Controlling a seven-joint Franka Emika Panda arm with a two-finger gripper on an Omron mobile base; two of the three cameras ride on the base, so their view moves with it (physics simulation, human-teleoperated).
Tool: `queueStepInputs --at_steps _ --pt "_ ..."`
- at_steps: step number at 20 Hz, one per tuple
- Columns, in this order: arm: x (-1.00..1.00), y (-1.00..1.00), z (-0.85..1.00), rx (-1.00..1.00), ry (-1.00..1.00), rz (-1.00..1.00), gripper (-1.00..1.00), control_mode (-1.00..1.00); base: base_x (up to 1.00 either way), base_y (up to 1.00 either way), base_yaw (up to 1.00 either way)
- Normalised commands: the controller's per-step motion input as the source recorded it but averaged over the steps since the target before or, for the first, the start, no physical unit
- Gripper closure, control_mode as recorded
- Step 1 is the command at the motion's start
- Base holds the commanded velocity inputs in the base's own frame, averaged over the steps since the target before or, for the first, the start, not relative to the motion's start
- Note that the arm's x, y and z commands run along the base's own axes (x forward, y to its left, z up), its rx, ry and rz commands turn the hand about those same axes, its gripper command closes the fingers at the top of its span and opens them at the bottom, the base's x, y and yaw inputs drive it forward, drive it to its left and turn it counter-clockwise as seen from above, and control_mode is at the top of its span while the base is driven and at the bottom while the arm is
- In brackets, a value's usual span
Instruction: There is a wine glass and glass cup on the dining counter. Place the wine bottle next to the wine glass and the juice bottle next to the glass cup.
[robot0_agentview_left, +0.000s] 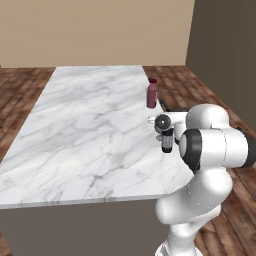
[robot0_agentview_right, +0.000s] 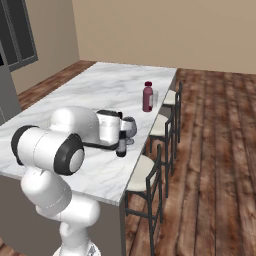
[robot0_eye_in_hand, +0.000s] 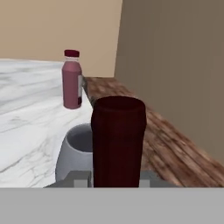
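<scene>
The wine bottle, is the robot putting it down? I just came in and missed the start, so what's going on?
The arm's end effector is shut on the wine bottle, holding it upright over the dining counter right beside the wine glass. I can't tell if the bottle's base touches the marble yet. Farther along the same edge, the juice bottle already stands next to the glass cup. So the juice half looks done, and the wine bottle is not yet let go.

At right of centre, the fingers (robot0_agentview_left: 166, 134) grip the wine bottle (robot0_agentview_left: 167, 141) over the marble surface (robot0_agentview_left: 85, 130), below the juice bottle (robot0_agentview_left: 152, 93).
</scene>
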Motion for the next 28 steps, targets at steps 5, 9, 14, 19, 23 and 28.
queueStepInputs --at_steps 5,9,14,19,23,28 --pt "0.2 -0.02 -0.09 0.0 -0.03 0.07 1.0 -1.0 0.0 0.0 0.0" --pt "0.15 0.0 -0.06 0.0 -0.01 0.07 1.0 -1.0 0.0 0.0 0.0" --pt "0.1 0.0 -0.13 0.0 0.0 0.06 1.0 -1.0 0.0 0.0 0.0" --pt "0.07 -0.01 -0.19 0.0 -0.04 0.07 1.0 -1.0 0.0 0.0 0.0" --pt "-0.02 0.0 -0.22 0.0 -0.05 0.06 1.0 -1.0 0.0 0.0 0.0" --pt "-0.21 0.0 -0.21 0.0 -0.04 0.01 1.0 -1.0 0.0 0.0 0.0"
